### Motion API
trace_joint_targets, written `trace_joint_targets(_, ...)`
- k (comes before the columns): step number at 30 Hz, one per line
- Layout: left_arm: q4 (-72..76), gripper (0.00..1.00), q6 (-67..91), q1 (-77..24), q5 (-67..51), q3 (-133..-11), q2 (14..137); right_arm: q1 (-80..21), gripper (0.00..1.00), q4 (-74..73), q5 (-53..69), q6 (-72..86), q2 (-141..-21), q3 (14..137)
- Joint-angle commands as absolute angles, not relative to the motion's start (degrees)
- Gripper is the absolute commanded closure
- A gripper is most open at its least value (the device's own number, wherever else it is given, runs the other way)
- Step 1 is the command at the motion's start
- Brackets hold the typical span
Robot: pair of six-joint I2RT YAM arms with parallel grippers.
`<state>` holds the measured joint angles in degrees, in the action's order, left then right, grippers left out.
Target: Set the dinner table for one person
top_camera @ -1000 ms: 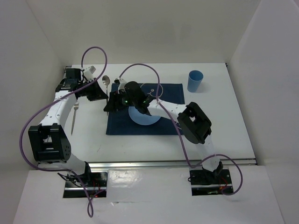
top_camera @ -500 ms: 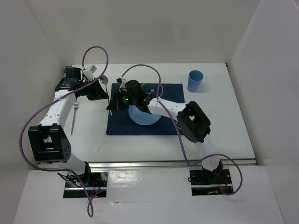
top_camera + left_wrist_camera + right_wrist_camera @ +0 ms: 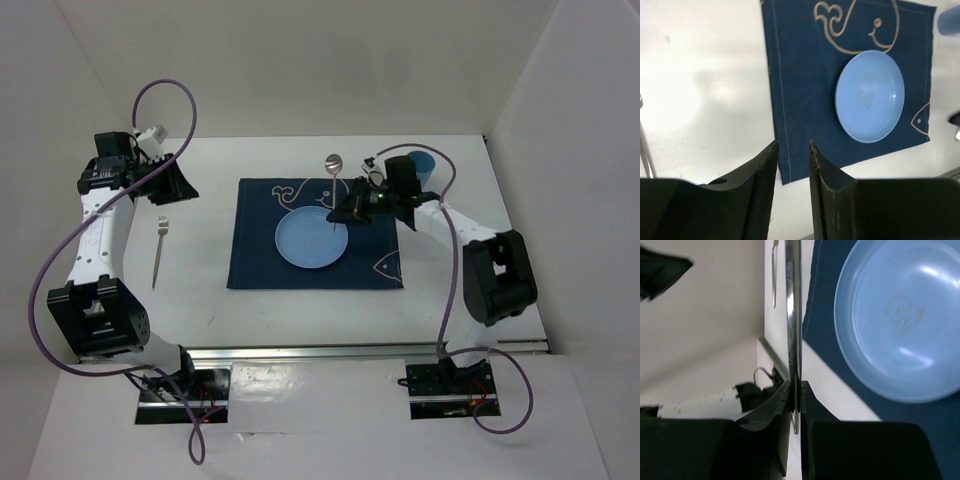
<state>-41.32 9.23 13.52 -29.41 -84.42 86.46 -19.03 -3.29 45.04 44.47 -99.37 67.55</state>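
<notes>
The white tabletop (image 3: 470,260) carries a navy whale-print placemat (image 3: 255,260) at its middle, with a blue plate (image 3: 312,240) on it. The step in hand looks like placing the spoon (image 3: 333,163). The right end effector (image 3: 795,386) is clamped on its handle, holding it over the plate's far edge. The next move probably calls for swinging it clear of the plate, laying it flat beside the plate and letting go. The blue cup (image 3: 426,162) stands just behind that wrist and could be knocked. A fork (image 3: 158,250) lies left of the placemat. The left end effector (image 3: 792,150) hangs well apart over the far-left corner, fingers parted and empty.
</notes>
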Motion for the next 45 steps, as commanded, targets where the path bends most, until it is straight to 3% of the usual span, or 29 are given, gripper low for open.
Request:
trace_joint_targets(1,-42.63,0.62,7.65,14.85,-28.83,-83.67,85.52,-17.06,1.00,-6.86,53.78,40.08,-91.87,61.37)
trace_joint_targets(10,-42.10,0.62,7.65,15.38,-30.41,-83.14,85.52,-4.93,1.00,-8.51,62.84,31.74,-95.09,50.45)
trace_joint_targets(41,-42.10,0.62,7.12,15.38,-30.41,-82.62,85.52,-0.62,1.00,5.80,65.04,34.54,-113.47,48.34)
trace_joint_targets(42,-42.62,0.62,7.12,15.38,-30.41,-82.62,85.52,-0.62,0.99,5.80,65.04,34.54,-113.47,48.34)
trace_joint_targets(45,-42.63,0.62,6.59,15.38,-30.41,-82.62,85.52,0.00,0.81,5.80,64.42,34.54,-113.47,48.34)
